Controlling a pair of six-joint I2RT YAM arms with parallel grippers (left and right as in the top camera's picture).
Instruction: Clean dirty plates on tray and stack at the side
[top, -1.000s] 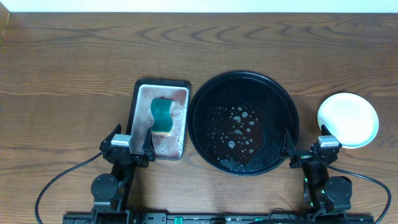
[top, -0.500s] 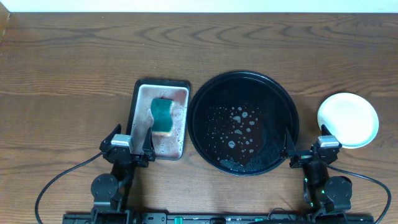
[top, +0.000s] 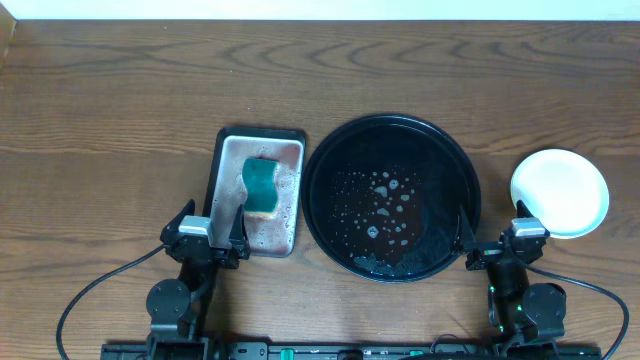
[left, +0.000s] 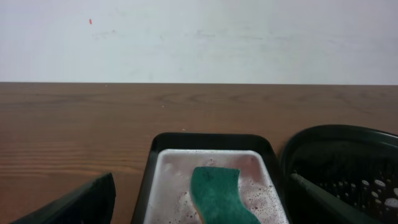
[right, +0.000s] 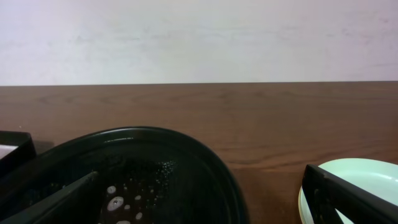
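Compared with the frames from one second and half a second ago, nothing has moved: both arms, the sponge, the tray and the plates hold identical positions.

At the near edge of the table (top: 120, 100), the left claw (top: 215, 215) is parked with its jaws fully spread and holding nothing. Its fingers (left: 74, 202) straddle the near end of the sponge tray (top: 228, 150). The right claw (top: 490, 218), toward the near right corner, is equally wide open and empty. One finger lies over the near right rim of the tray (top: 392, 118) and the other sits at the near edge of the plates (top: 559, 192). Black cables (top: 90, 300) loop from each arm base along the near edge.

Beyond the left claw, the rectangular sponge tray holds pinkish foamy water and a green sponge (top: 261, 185). Just beside it, at the table centre, stands the round black tray. It carries no plates, only droplets and suds on its floor.

The plates sit off the tray, near the right edge of the table. They appear clean and pale. The overhead view shows one disc only, so the number stacked cannot be told.

The table is dark brown wood grain, bare toward the far edge. Behind it rises a plain white wall (left: 199, 37).
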